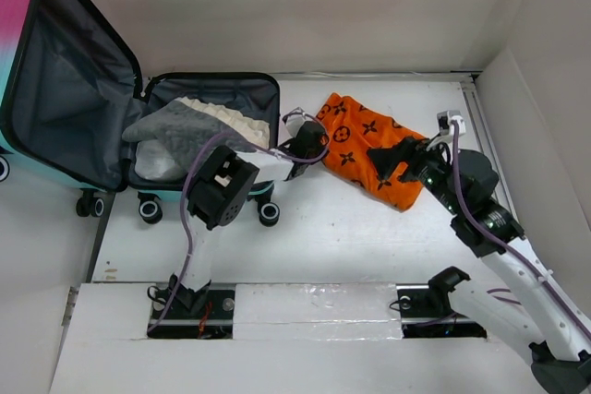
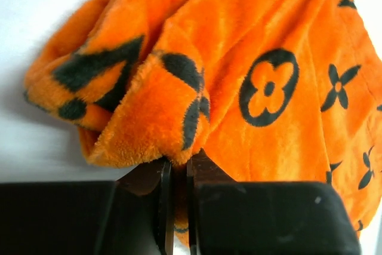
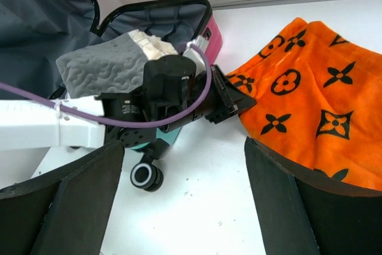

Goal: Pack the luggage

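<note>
The luggage [image 1: 263, 89] lies open at the back left, its dark-lined lid [image 1: 65, 71] propped up. It holds a grey textured cloth [image 1: 180, 131] and a cream item [image 1: 226, 117]. An orange plush blanket [image 1: 355, 126] with black flower marks lies on the table to its right. My left gripper [image 2: 177, 171] is shut on a fold at the blanket's [image 2: 268, 46] left edge, fabric pinched between the pads. My right gripper [image 3: 185, 147] hangs open over the blanket [image 3: 316, 88], touching nothing. In the top view it [image 1: 380, 161] sits over the blanket's near right part.
The luggage's wheels [image 1: 268, 213] stand on the table near the left arm [image 1: 222, 186]. In the right wrist view the left arm [image 3: 161, 94] crosses in front of the luggage [image 3: 213, 37]. White walls close the back and the right side [image 1: 536, 136].
</note>
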`<state>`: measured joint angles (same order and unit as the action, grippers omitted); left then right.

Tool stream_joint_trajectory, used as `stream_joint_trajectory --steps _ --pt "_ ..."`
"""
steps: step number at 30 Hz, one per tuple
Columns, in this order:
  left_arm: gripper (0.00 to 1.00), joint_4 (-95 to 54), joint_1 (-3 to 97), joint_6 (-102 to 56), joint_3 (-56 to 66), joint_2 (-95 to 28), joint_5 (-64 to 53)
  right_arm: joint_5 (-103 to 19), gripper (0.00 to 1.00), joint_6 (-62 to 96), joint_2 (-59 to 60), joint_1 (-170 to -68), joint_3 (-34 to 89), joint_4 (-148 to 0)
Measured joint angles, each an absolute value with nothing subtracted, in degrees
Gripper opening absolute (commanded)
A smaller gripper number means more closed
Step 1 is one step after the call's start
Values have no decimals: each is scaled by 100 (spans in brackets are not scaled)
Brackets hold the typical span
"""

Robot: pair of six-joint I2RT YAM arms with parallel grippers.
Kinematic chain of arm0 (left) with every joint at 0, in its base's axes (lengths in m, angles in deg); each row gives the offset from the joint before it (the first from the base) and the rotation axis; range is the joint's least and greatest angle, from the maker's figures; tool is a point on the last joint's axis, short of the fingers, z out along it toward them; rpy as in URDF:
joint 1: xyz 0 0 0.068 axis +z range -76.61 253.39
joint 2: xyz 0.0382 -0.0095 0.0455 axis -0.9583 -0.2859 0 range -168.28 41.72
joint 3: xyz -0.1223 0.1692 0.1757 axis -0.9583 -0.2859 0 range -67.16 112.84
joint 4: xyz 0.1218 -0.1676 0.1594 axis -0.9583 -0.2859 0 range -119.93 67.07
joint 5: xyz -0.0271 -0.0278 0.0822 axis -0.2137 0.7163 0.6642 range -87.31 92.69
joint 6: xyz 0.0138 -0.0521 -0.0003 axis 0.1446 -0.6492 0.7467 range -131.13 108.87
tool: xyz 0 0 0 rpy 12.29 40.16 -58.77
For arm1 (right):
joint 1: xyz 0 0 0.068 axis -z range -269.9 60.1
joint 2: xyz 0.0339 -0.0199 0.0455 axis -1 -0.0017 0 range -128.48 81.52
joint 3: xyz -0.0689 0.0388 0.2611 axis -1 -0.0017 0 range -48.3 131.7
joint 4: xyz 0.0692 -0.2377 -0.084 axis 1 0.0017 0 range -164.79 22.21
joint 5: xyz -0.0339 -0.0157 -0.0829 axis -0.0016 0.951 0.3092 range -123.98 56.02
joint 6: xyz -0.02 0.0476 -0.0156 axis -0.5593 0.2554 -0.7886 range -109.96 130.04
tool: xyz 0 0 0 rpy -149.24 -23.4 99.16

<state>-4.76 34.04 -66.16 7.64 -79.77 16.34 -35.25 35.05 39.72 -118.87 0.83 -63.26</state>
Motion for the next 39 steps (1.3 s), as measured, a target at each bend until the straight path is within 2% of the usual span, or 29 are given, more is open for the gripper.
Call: stream_joint_trajectory --steps 6,14,19,22,27,31,34,39 --pt "0 -710 3439 -5923 1365 -8106 1274 -3519 87 3477 4112 -11887 61 -6322" --pt "0 -2109 3594 -4345 3835 -7971 406 -3497 87 3407 4232 -11887 61 -6319" --pt "0 -2919 4267 -3599 4075 -7197 -7 -3501 87 3363 4356 -11887 63 -6319" --pt "0 -3319 5001 -3341 3947 -6591 -68 -3554 87 3355 4402 -11887 63 -6322" --pt "0 -3306 6776 -3285 2851 -5228 -462 -3661 87 3341 4431 -11887 63 -6319" --pt "0 -3118 8116 -3414 2237 -4747 -761 -3724 87 3337 4488 -11887 63 -6319" --pt "0 -3066 8523 -3442 1870 -4607 -742 -3766 87 3337 4553 -11887 63 -6319" --pt "0 -3055 8601 -3503 880 -4133 -499 -3818 87 3335 4608 -11927 63 -6319"
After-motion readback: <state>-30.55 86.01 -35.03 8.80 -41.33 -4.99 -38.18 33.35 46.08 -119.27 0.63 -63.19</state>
